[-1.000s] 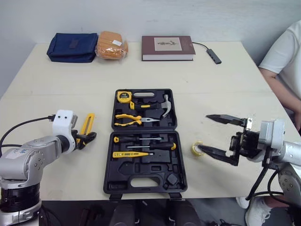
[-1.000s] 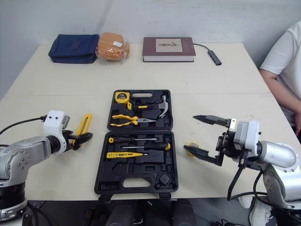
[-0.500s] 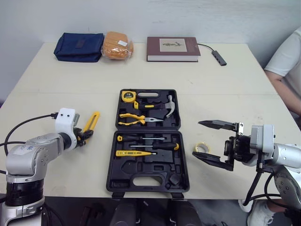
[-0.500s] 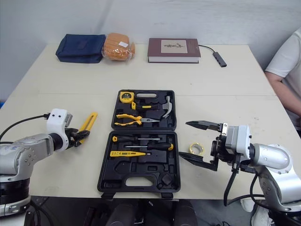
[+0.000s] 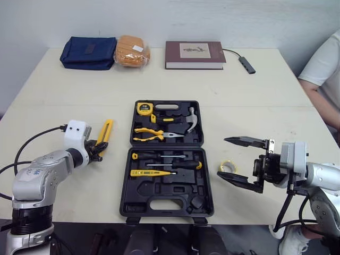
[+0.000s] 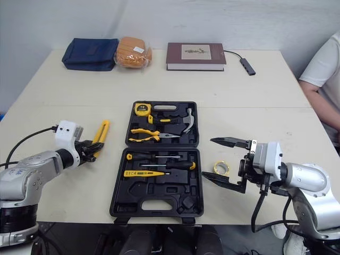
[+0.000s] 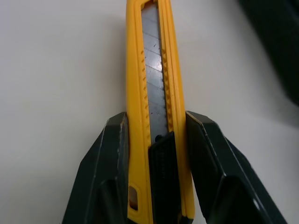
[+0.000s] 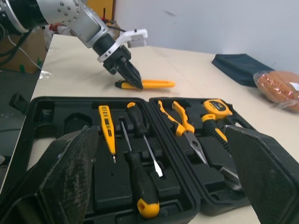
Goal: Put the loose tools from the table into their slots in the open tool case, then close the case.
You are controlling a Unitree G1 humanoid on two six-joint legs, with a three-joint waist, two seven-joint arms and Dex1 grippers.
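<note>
Left wrist view has the left gripper (image 7: 156,122) pinched tight on the rear end of the yellow plastic snap-blade utility knife (image 7: 156,70), which appears to lie on the pale beige tabletop (image 5: 64,90), left of the open black plastic tool case (image 5: 159,189). Holding the end probably leaves its body free to drop into an empty slot in the near half. The right gripper (image 5: 222,158) gapes wide beside a small yellow tape roll (image 5: 227,166), but just waits high above the table. Along the far edge sit a navy fabric pouch (image 5: 87,52), a wrapped orange bundle (image 5: 133,50) and a maroon hardcover book (image 5: 194,54); a person's white sleeve (image 5: 324,69) shows far right.
</note>
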